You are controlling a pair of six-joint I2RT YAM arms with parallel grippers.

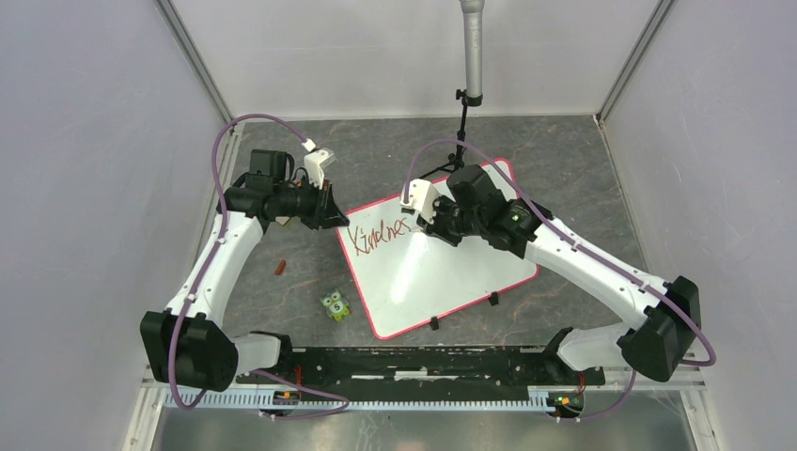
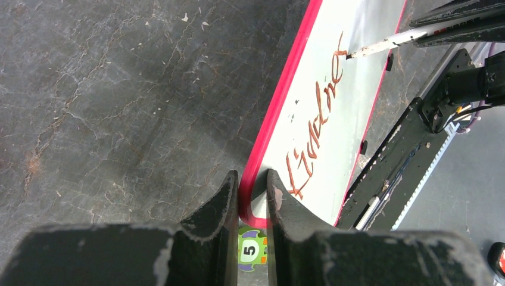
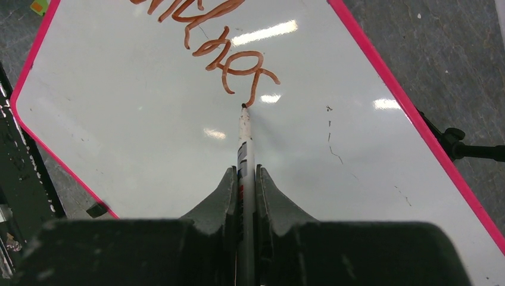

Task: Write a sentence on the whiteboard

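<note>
Pinching whiteboard (image 2: 364, 101) corner in left-wrist view, left claw (image 2: 251, 179), right claw (image 3: 245, 174) clamping marker (image 3: 245, 137)

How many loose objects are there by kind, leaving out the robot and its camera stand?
whiteboard: 1
marker: 1
green owl toy: 1
small reddish-brown piece, maybe a cap: 1
Total: 4

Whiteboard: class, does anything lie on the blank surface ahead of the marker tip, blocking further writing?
Nothing visible does. The marker in the right gripper touches the whiteboard where the sentence ends; beyond it only glare and faint scuffs.
</note>
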